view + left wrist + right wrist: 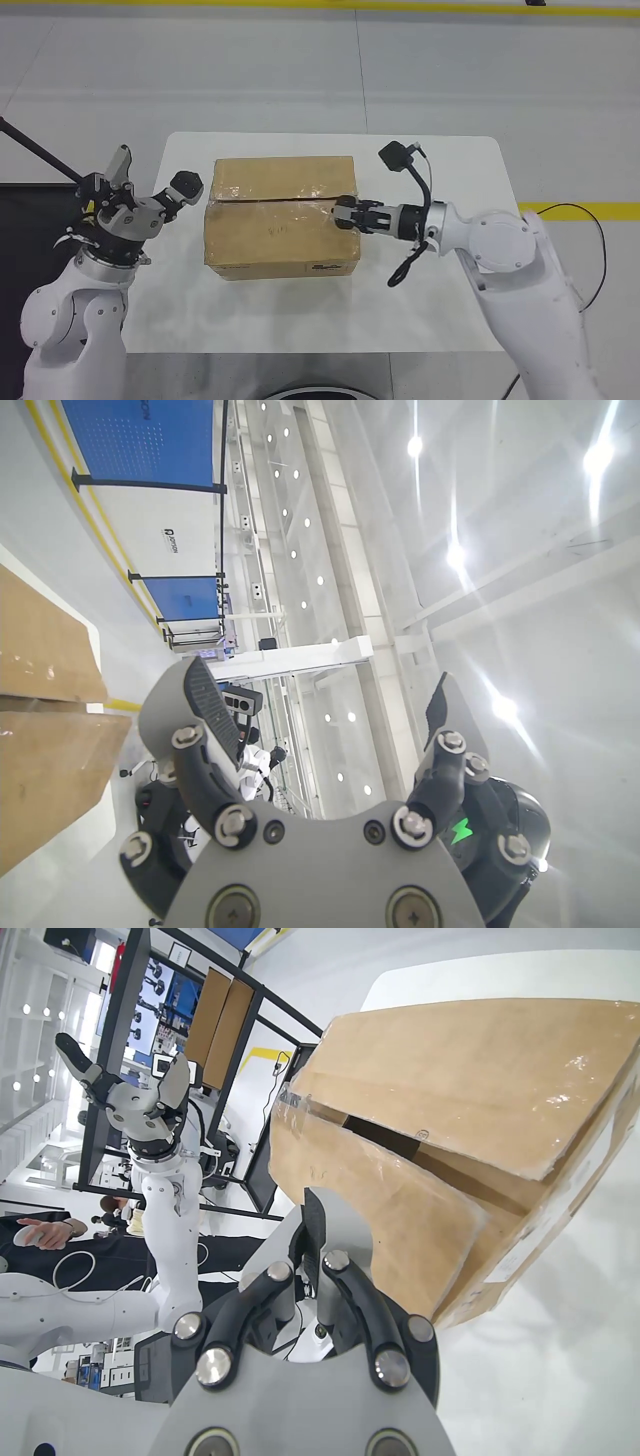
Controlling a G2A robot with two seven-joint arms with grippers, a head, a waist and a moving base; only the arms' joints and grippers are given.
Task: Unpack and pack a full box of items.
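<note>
At the counter's (440, 300) left edge the left gripper (320, 685) points upward, fingers spread wide. The cardboard box (280, 240) sits mid-counter. The right gripper's (345, 213) fingers are shut above its near flap; the right wrist view adds a side label (520, 1258), unreadable.

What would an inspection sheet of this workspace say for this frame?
Surface: white table, box at its middle.
Job's things: cardboard box, flaps down, seam open, a gap between the flaps at the right gripper's end.
Clutter: nothing seen.
Grippers: right gripper shut, tips at the end of the box's seam; left gripper open, raised beside the box, apart from it.
Cables: black cable looping at the right wrist.
Surroundings: grey floor with yellow lines.
</note>
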